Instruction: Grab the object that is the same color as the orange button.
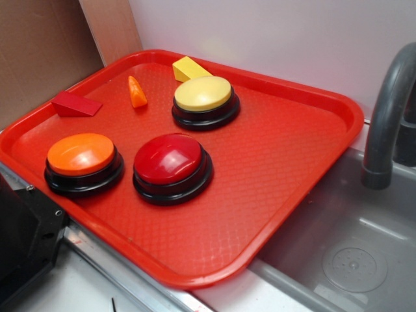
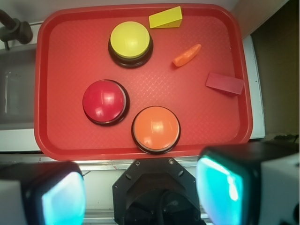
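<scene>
One red tray (image 1: 305,162) held everything, set beside a grey sink (image 1: 364,260) with a dark faucet (image 1: 390,104) at its edge. Three domed buttons on black bases were the biggest things on it: the red button (image 2: 105,101), the orange button (image 2: 155,128) and the yellow button (image 2: 130,43). The orange button sat nearest the tray edge on the robot's side.

Smaller were the three blocks along the far part of the tray: a yellow block (image 2: 166,18) at the far rim, a red wedge block (image 2: 225,83) toward the right, and, smallest, the orange block (image 2: 187,55), the piece matching the orange button. It lay on the bare tray between the yellow button and the red wedge block, touching neither.

In the wrist view the gripper (image 2: 140,192) hung off the tray, outside its near rim, with its two fingers (image 2: 61,197) spread wide and nothing between them. From there the orange block lay ahead and somewhat to the right, beyond the orange button. Its long axis ran diagonally, pointed tip toward the far right and blunt end toward the near left, so the jaws would likely need turning to close across its narrow width.
</scene>
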Action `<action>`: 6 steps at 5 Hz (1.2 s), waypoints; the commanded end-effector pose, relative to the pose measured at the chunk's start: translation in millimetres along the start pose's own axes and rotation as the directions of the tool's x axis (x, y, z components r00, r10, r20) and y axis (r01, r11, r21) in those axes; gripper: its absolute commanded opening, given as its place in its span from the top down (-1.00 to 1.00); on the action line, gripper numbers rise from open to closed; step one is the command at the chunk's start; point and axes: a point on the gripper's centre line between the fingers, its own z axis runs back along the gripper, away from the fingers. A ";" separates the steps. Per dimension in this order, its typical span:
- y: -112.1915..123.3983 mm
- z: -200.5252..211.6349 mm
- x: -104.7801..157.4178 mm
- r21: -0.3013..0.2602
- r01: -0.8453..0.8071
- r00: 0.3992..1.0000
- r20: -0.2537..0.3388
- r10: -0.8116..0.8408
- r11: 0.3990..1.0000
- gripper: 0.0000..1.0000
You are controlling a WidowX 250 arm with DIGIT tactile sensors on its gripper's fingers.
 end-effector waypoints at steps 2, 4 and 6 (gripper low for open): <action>4.4 -17.9 45.4 0.054 -0.140 0.990 0.019 0.139 0.989 -1.00; 69.0 -67.8 126.0 0.099 -0.565 0.824 0.126 0.553 0.819 -1.00; 122.3 -116.9 133.7 0.123 -0.730 0.683 0.170 0.711 0.672 -1.00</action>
